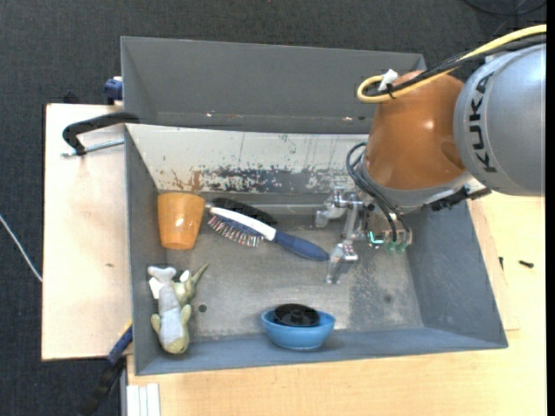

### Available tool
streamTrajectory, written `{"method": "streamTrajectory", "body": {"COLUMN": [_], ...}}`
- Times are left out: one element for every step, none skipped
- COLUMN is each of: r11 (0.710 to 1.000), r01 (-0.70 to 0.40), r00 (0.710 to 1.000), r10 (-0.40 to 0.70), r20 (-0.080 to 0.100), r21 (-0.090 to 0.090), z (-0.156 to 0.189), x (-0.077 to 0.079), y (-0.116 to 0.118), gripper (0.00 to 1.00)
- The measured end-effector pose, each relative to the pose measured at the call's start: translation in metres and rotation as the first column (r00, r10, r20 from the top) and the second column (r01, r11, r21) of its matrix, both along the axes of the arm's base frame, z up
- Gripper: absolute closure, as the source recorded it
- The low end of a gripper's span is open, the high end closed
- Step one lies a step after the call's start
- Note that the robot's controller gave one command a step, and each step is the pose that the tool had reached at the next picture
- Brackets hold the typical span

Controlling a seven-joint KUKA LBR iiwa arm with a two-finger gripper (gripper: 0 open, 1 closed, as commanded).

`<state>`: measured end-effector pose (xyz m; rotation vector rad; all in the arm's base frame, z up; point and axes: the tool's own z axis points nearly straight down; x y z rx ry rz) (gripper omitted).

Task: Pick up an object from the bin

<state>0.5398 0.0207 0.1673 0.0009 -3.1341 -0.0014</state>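
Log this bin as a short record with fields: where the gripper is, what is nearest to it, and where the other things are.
gripper: gripper low over the right half of the bin
nearest thing: hairbrush, its blue handle end beside the gripper; contact cannot be told
left side: orange cup
front left corner: plush toy, pale, lying down
front middle: blue bowl

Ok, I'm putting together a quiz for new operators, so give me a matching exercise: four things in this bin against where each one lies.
Things:
1. orange cup
2. hairbrush with a blue handle
3. pale plush toy
4. blue bowl

Places:
A. middle of the bin's lower wall in the view
B. lower left corner
C. by the left wall, upper part of the floor
D. mid-floor, handle end beside the end effector

Pairs: 1-C, 2-D, 3-B, 4-A
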Motion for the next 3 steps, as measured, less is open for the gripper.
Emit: {"method": "streamTrajectory", "body": {"r11": [0.998,0.998,0.943], "r01": [0.065,0.066,-0.332], "r00": [0.998,0.998,0.943], "r10": [-0.065,-0.066,0.332], "r20": [0.003,0.009,0.017], "r21": [0.001,0.001,-0.002], "z": [-0.085,-0.080,0.078], "x": [0.040,0.041,-0.032], "y": [0.016,0.015,0.019], "gripper": [0.00,1.00,1.00]}}
